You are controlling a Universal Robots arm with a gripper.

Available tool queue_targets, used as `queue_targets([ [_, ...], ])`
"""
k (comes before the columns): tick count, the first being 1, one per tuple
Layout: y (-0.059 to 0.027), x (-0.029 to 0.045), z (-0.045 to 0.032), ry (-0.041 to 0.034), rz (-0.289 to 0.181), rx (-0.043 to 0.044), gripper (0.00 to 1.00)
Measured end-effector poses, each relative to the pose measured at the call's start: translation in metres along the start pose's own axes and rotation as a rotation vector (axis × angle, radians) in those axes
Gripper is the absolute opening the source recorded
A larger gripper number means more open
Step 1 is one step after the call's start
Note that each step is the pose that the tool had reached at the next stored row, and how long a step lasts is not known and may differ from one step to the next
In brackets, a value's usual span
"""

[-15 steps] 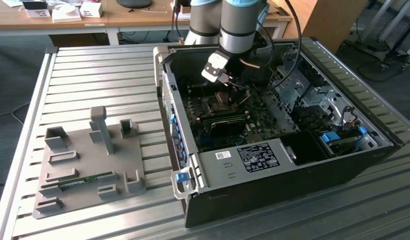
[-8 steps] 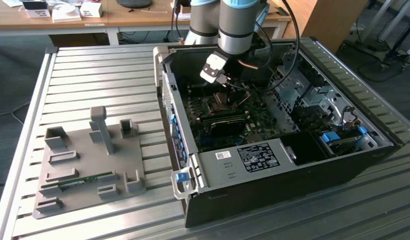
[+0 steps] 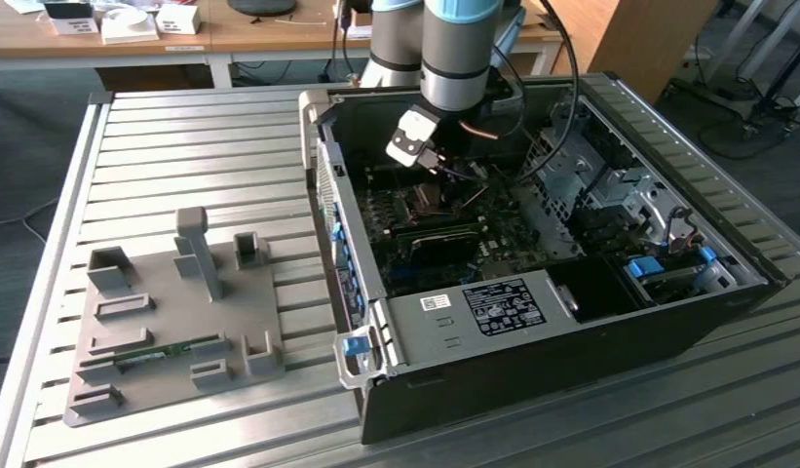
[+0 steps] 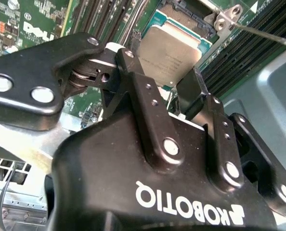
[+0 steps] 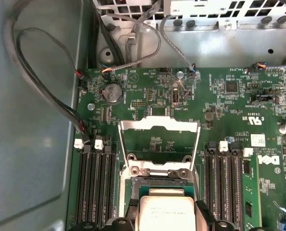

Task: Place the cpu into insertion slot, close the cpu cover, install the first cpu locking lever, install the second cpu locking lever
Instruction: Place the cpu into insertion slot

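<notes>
The cpu (image 5: 164, 211) (image 4: 171, 53), a flat square chip with a silvery top, sits between the black fingers (image 4: 133, 72) of my gripper (image 4: 162, 67) (image 5: 166, 217), which is shut on it. It hovers close over the insertion slot (image 5: 155, 184) (image 4: 181, 10), whose dark centre shows just beyond the chip. I cannot tell whether the chip touches it. The cpu cover (image 5: 160, 126) stands swung up and open behind the slot, hinged at the metal bracket (image 5: 157, 171). In the exterior view my gripper (image 3: 433, 166) reaches down into the open computer case (image 3: 530, 292).
Long black memory slots (image 5: 97, 187) (image 5: 225, 185) flank the socket. A thin metal lever rod (image 4: 263, 34) runs past the hinge. Cables (image 5: 51, 96) hang along the case wall. On the exterior view's left, a grey fixture plate (image 3: 166, 331) lies on the slatted table.
</notes>
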State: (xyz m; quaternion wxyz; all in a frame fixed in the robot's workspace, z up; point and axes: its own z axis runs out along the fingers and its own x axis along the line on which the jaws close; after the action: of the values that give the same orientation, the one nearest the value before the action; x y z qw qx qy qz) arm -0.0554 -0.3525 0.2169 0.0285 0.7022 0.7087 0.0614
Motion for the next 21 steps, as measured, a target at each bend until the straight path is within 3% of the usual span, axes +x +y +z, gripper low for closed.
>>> queue_targets([
  [9,-0.0017,0.0001,0.0054,0.002,0.003,-0.0062,0.54],
  [17,-0.0019,0.0004,0.0059,-0.004,0.05,-0.0083,0.54],
  [21,-0.0019,0.0004,0.0059,-0.0042,0.052,-0.0084,0.54],
])
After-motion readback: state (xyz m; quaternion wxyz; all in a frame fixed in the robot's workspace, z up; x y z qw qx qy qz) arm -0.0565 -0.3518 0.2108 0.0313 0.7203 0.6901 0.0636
